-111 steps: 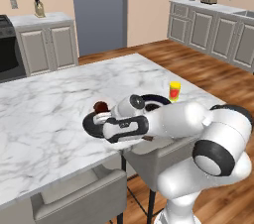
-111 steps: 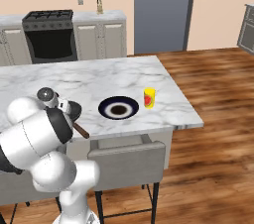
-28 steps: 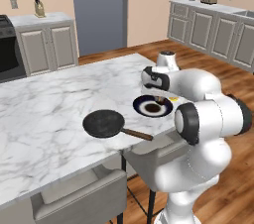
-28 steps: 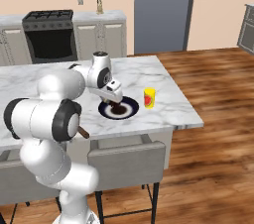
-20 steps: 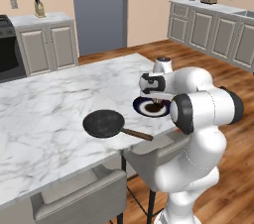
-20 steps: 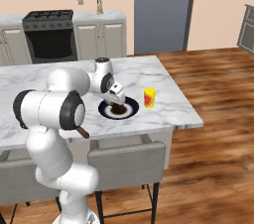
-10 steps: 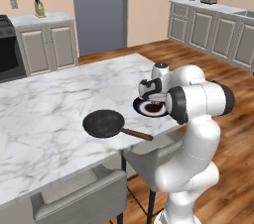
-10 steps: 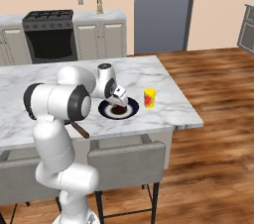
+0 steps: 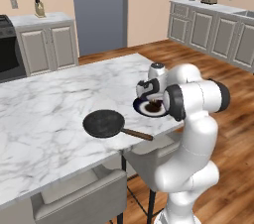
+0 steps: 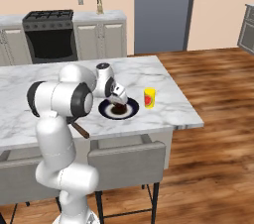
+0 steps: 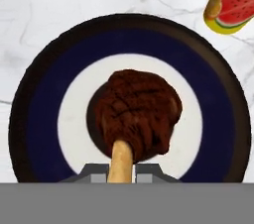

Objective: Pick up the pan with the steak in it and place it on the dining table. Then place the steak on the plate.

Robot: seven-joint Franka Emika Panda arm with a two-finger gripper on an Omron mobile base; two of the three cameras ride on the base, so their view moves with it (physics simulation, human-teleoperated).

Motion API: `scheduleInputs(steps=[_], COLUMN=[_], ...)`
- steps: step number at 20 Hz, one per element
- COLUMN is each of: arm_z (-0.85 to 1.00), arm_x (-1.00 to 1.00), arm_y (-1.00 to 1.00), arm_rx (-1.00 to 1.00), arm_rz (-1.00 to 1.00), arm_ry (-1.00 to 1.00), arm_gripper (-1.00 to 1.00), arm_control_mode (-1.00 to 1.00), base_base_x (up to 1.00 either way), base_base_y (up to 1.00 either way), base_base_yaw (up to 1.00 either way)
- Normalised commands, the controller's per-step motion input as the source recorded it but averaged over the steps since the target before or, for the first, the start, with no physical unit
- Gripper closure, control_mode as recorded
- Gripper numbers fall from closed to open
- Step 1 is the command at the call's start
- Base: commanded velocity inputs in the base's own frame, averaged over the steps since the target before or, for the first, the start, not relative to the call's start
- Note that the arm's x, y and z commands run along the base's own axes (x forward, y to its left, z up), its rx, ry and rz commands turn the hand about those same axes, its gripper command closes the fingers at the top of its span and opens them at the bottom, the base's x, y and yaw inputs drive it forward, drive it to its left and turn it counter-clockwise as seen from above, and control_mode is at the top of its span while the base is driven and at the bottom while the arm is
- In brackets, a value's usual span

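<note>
While the steak sat on the plate, the jaws stayed pinched on its bone; the empty pan lay on the worktop nearby.

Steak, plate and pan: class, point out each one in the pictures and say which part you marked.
steak [image 11: 136, 111], hand view, middle of the meat.
plate [image 11: 44, 114], hand view, dark blue rim.
pan [image 9: 103, 123], left base view, inside of the dark bowl.

The marble dining table carries the pan, plate and a yellow cup.
</note>
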Motion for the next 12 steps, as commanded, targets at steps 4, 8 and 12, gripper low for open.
scheduleInputs(steps=[4,8,12], arm_z=[-0.21,-0.25,-0.19], arm_x=[0.18,0.02,0.0], arm_y=[0.0,-0.03,-0.06], arm_rx=[-0.05,-0.05,-0.04], arm_rz=[0.0,0.0,0.0], arm_ry=[-0.04,-0.04,-0.03], arm_gripper=[1.0,1.0,1.0], arm_control_mode=[-1.0,-1.0,-1.0], base_base_x=[0.0,0.0,0.0], base_base_y=[0.0,0.0,0.0], base_base_yaw=[0.0,0.0,0.0])
